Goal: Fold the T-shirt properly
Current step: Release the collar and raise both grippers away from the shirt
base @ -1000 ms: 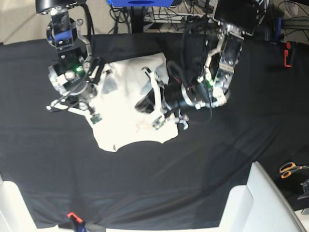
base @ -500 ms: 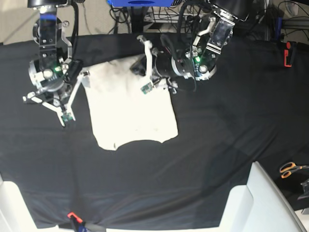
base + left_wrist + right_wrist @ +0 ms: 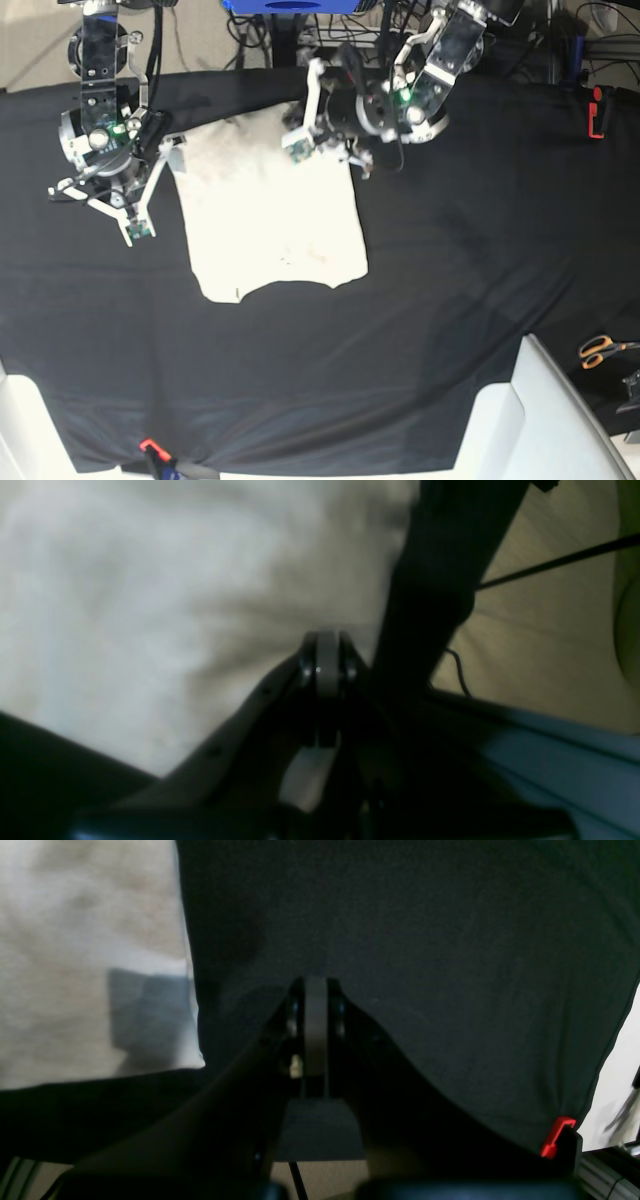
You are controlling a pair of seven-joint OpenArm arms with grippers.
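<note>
Since the earlier frames the left arm has drawn back from the middle of the cloth toward the far edge and the right arm has moved left off the cloth, and the T-shirt (image 3: 270,210) now lies flat as a folded upright panel, much as it did a second ago.

Base view: the T-shirt rests on the black tablecloth (image 3: 450,260) at about 11 o'clock from table centre, with its curved lower edge toward 6 o'clock. Orange-handled scissors (image 3: 598,350) lie at 4 o'clock near the table edge, and a red clamp (image 3: 597,110) sits at 2 o'clock. Neither is visible from the left wrist camera.

Left wrist view: blurred. It shows pale cloth (image 3: 150,595) directly under the left gripper (image 3: 327,652), whose jaws are pressed together with the shirt's edge between them. Beyond the table edge, at 2 o'clock, is beige floor, which the base view barely shows.

Right wrist view: the right gripper (image 3: 315,1005) is likewise pressed together but empty, over bare tablecloth (image 3: 425,965). The shirt's straight side edge (image 3: 90,965) lies at 9 o'clock, clear of the jaws. A red clip (image 3: 555,1135) shows at 4 o'clock.

Pose: in the base view the left gripper (image 3: 305,125) is tilted steeply down, pointing toward 9 o'clock over the shirt's far corner. The right gripper (image 3: 133,222) points toward 6 o'clock, just beside the shirt's edge and not touching it.
</note>
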